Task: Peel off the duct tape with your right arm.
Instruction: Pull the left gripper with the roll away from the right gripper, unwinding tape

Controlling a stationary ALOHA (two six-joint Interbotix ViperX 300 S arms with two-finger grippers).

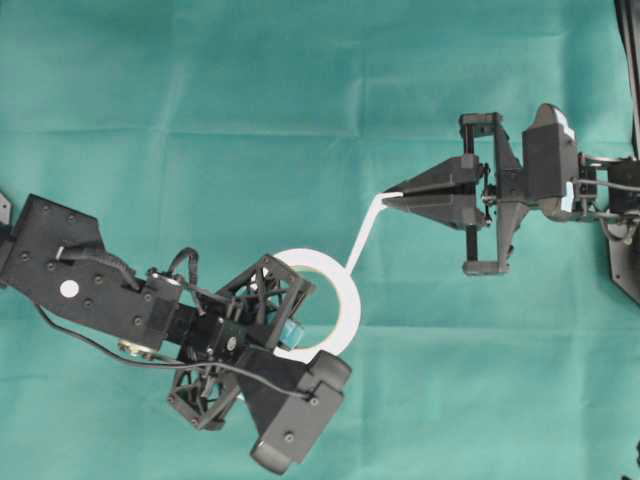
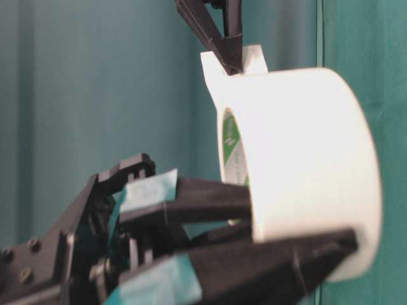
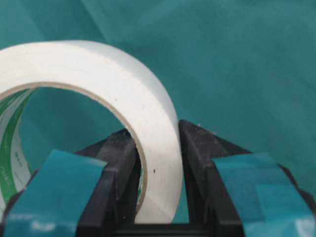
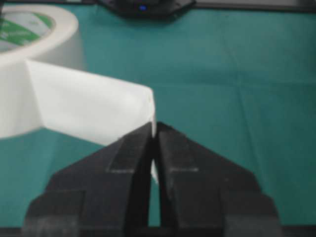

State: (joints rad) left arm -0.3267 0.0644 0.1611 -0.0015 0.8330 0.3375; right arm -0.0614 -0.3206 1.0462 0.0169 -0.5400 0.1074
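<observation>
The white duct tape (image 1: 345,300) roll with a pale green core is held up above the green cloth, a little left of centre. My left gripper (image 1: 300,318) is shut on the roll's wall, one finger inside the ring and one outside, as the left wrist view shows on the duct tape (image 3: 158,163). A peeled white strip (image 1: 365,235) runs up and right from the roll to my right gripper (image 1: 390,198), which is shut on the strip's end. In the right wrist view the strip (image 4: 89,106) stretches left to the roll, pinched between the closed fingertips (image 4: 170,143).
A green cloth (image 1: 200,100) covers the whole table. The right arm's black base structure (image 1: 625,250) stands at the right edge.
</observation>
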